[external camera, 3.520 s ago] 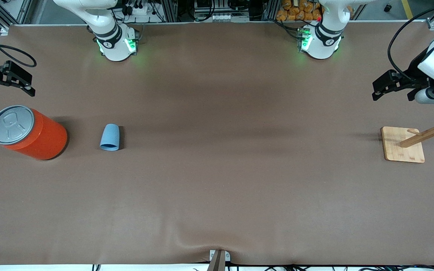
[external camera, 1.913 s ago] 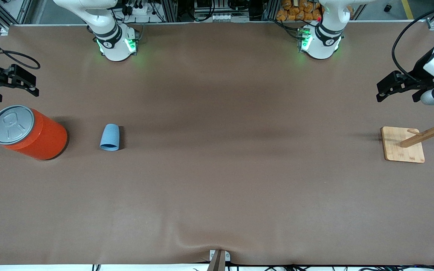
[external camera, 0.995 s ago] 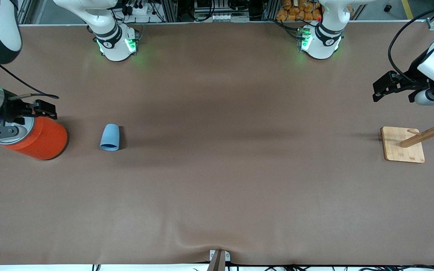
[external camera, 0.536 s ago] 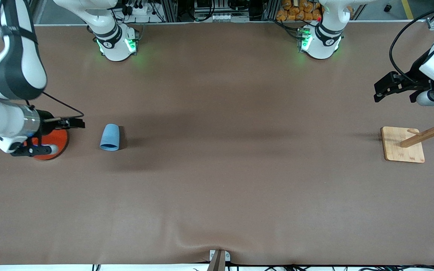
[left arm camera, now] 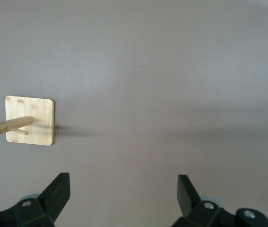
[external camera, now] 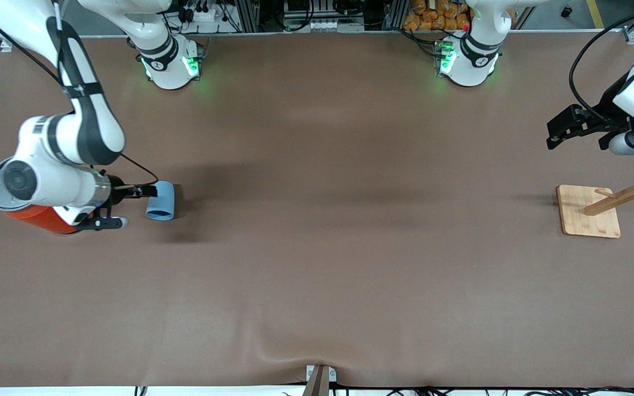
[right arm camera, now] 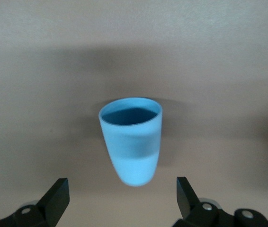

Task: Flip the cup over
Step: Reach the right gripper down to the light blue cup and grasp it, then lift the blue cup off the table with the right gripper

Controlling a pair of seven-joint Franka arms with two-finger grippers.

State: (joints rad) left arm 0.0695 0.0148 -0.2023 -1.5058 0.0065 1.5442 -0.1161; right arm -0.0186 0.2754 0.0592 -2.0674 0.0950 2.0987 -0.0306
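The light-blue cup (external camera: 162, 201) lies on its side on the brown table toward the right arm's end, its wide mouth turned toward the front camera. In the right wrist view the cup (right arm camera: 133, 142) shows its darker blue inside, and its rounded base sits about level with the fingertips. My right gripper (external camera: 136, 207) is in the air near the cup and open; its fingers (right arm camera: 58, 196) have not yet reached it. My left gripper (external camera: 552, 135) waits open and empty in the air at the left arm's end of the table.
An orange can (external camera: 47, 221) stands beside the cup, mostly hidden under the right arm's wrist. A wooden peg stand on a square base (external camera: 589, 212) stands under the left gripper's end of the table; the base (left arm camera: 30, 120) also shows in the left wrist view.
The right arm has swung from over the orange can toward the cup, bringing its open gripper near the cup. The cup and the left arm have stayed put.
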